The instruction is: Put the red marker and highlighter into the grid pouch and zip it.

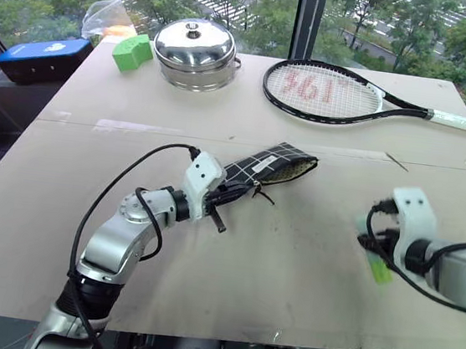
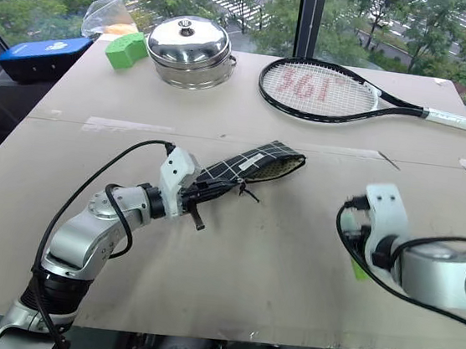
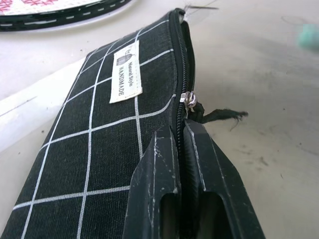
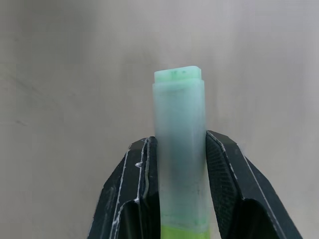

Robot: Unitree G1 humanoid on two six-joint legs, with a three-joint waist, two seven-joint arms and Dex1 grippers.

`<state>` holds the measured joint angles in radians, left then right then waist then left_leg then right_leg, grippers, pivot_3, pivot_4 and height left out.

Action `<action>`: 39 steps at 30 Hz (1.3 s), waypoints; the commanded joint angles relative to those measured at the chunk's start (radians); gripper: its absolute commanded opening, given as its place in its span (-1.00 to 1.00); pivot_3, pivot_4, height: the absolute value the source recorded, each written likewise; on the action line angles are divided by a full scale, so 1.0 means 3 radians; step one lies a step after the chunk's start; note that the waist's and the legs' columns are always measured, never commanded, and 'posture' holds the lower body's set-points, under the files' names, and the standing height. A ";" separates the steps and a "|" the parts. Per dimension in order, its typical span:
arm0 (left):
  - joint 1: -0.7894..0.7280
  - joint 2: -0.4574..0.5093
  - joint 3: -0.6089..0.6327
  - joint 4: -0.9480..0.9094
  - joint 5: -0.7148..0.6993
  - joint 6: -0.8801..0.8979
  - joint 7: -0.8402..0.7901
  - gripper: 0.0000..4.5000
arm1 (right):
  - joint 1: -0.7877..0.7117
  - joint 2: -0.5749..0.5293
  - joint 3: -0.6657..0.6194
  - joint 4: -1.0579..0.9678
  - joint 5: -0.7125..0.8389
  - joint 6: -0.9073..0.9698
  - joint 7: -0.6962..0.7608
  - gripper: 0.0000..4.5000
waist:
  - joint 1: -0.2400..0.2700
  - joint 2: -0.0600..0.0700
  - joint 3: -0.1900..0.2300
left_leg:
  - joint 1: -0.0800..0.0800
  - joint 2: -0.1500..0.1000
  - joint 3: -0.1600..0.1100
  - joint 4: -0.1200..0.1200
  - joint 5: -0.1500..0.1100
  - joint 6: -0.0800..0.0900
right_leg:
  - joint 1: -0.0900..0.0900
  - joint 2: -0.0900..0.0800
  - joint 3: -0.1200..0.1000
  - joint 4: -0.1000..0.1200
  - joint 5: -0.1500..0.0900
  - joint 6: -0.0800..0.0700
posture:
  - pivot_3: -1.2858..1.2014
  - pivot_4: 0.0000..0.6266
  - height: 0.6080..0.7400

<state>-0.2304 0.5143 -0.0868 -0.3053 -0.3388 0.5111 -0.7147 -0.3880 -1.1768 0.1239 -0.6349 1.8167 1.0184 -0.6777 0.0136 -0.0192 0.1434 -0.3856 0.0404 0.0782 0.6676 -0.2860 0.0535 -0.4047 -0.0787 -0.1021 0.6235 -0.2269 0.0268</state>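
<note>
The grid pouch (image 1: pixel 269 165) lies at an angle in the middle of the table, black with white lines and a white label (image 3: pixel 124 72). Its far end gapes open and shows a pale lining. My left gripper (image 3: pixel 182 130) is shut on the pouch's near end at the zipper edge, just behind the zipper pull (image 3: pixel 189 101). To the right, low over the table, my right gripper (image 4: pixel 179 144) is shut on the highlighter (image 4: pixel 179 124). Its pale green cap sticks out past the fingertips, and its lime body (image 1: pixel 380 270) shows under the hand. The red marker is out of view.
At the back of the table lie a tennis racket (image 1: pixel 343 94), a steel pot with a lid (image 1: pixel 195 52) and a green block (image 1: pixel 131 52). A blue case (image 1: pixel 43 57) sits off the back left corner. Bare tabletop (image 1: pixel 310 234) lies between my two hands.
</note>
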 commanded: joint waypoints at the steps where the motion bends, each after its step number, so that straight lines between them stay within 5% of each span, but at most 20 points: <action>1: -0.0063 -0.0027 0.0039 -0.0125 -0.0062 -0.0025 -0.0009 -1.00 | -0.0718 -0.0054 0.0317 -0.0263 -0.1258 0.0244 0.1267 -0.67 | 0.0006 0.0003 -0.0003 | -0.0002 0.0001 -0.0001 0.0000 0.0000 0.0000 | -0.0003 0.0002 0.0000 0.0000 0.0000 0.0000 | 0.03 -0.52 1.00; 6: -0.0161 -0.0068 0.0007 -0.0119 -0.0074 0.0002 -0.0013 -1.00 | -0.1513 0.0042 0.1495 -0.0197 -0.3460 -0.0208 0.2707 -0.67 | 0.0015 0.0000 -0.0010 | -0.0037 -0.0003 -0.0009 0.0005 0.0001 -0.0001 | -0.0024 -0.0007 -0.0010 -0.0006 0.0008 -0.0015 | 0.03 -0.52 1.00; 13: -0.0264 -0.0143 -0.0016 -0.0162 -0.0121 0.0059 -0.0012 -1.00 | -0.1870 0.0549 0.2349 0.0390 -0.5319 -0.0923 0.3618 -0.67 | 0.0000 -0.0001 -0.0011 | -0.0036 -0.0006 -0.0004 0.0010 0.0008 -0.0013 | -0.0022 -0.0008 -0.0008 -0.0006 0.0009 -0.0014 | 0.03 -0.52 1.00; 25: -0.0264 -0.0197 -0.0088 -0.0304 -0.0192 0.0086 -0.0067 -1.00 | -0.1971 0.1265 0.2591 0.1362 -0.7118 -0.2110 0.4417 -0.67 | -0.0007 -0.0001 -0.0011 | -0.0030 -0.0006 -0.0004 0.0015 0.0013 -0.0020 | -0.0018 -0.0006 -0.0024 0.0005 0.0010 -0.0012 | 0.03 -0.52 1.00; 31: -0.0254 -0.0207 -0.0120 -0.0298 -0.0178 0.0062 -0.0064 -1.00 | -0.1890 0.1621 0.2389 0.1903 -0.7262 -0.2746 0.4735 -0.67 | -0.0008 -0.0001 -0.0011 | -0.0028 -0.0005 -0.0007 0.0014 0.0017 -0.0027 | -0.0017 -0.0004 -0.0027 0.0007 0.0011 -0.0012 | 0.03 -0.52 1.00; 32: -0.0250 -0.0214 -0.0130 -0.0298 -0.0173 0.0058 -0.0059 -1.00 | -0.1830 0.1687 0.2283 0.1982 -0.7172 -0.2746 0.4770 -0.31 | -0.0007 -0.0001 -0.0010 | -0.0028 -0.0006 -0.0007 0.0015 0.0017 -0.0027 | -0.0016 -0.0004 -0.0026 0.0007 0.0011 -0.0012 | 0.03 -0.52 1.00; 35: -0.0250 -0.0211 -0.0127 -0.0263 -0.0150 0.0047 -0.0051 -1.00 | -0.1659 0.1711 0.1939 0.1955 -0.7025 -0.2693 0.4834 0.15 | 0.0010 -0.0002 -0.0011 | -0.0027 -0.0006 -0.0013 0.0016 0.0018 -0.0028 | -0.0012 -0.0005 -0.0032 0.0007 0.0011 -0.0012 | 0.03 -0.52 1.00; 39: -0.0252 -0.0167 -0.0088 -0.0184 -0.0106 0.0033 -0.0034 -1.00 | -0.1314 0.1636 0.1151 0.1213 -0.6234 -0.1690 0.5313 0.99 | 0.0004 -0.0001 -0.0011 | -0.0029 -0.0006 -0.0014 0.0016 0.0018 -0.0028 | -0.0011 -0.0006 -0.0034 0.0007 0.0013 -0.0011 | 0.03 -0.52 1.00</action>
<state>-0.3008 0.4578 -0.1267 -0.3424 -0.3743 0.5392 -0.7239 -0.7740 -0.6695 0.5855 -0.1666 -0.1463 0.4040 0.8708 0.0148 -0.0196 0.1402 -0.3942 0.0386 0.0736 0.6724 -0.2807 0.0451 -0.4080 -0.0806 -0.1122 0.6256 -0.2228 0.0238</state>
